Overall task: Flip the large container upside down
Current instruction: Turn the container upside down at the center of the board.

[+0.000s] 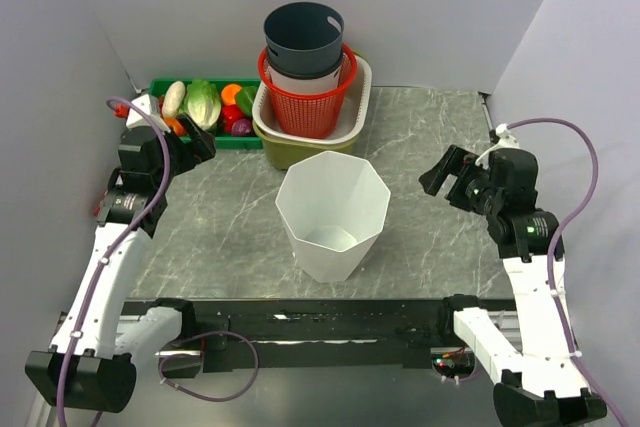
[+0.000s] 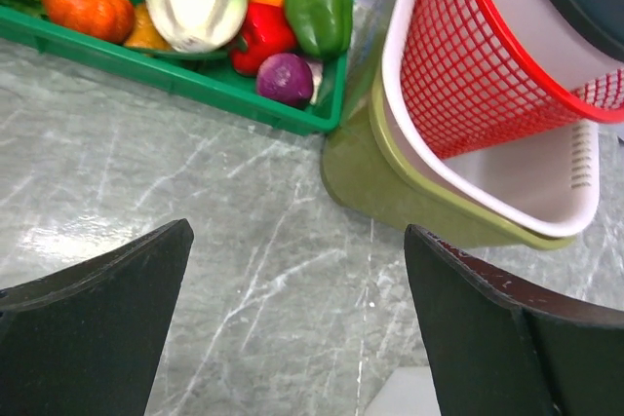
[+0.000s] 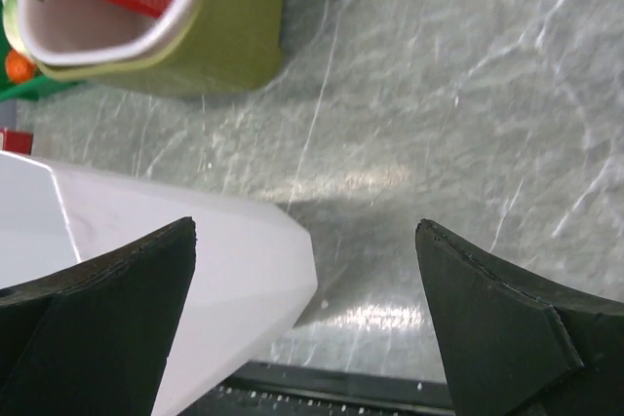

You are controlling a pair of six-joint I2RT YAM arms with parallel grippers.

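The large white container [image 1: 332,212] sits upright, mouth up, pretty much mid-table and a bit toward the near edge, right between the two arms. Nothing's touching it. It's a faceted bin and you can see straight down to its bottom from the top view.

The left gripper [image 1: 195,145] hangs over the left side of the grey marble table [image 1: 430,117], jaws spread wide with nothing between them, just bare tabletop in its wrist view. The right gripper [image 1: 440,175] is on the right side, also wide apart and holding nothing. Its wrist cam catches one wall of the white container just to its left, not touching the fingers.

At the far left there's a green crate [image 1: 240,141] with toy veg in it: a cabbage [image 1: 203,102], a green pepper [image 2: 319,12], a red pepper [image 2: 261,36] and a red onion [image 2: 286,78]. Just right of it, touching or nearly, is a nested stack: an olive tub [image 1: 285,152] at the bottom, then a white basket [image 1: 355,112], a red mesh basket [image 1: 305,107] and a dark grey bucket [image 1: 303,37] on top.
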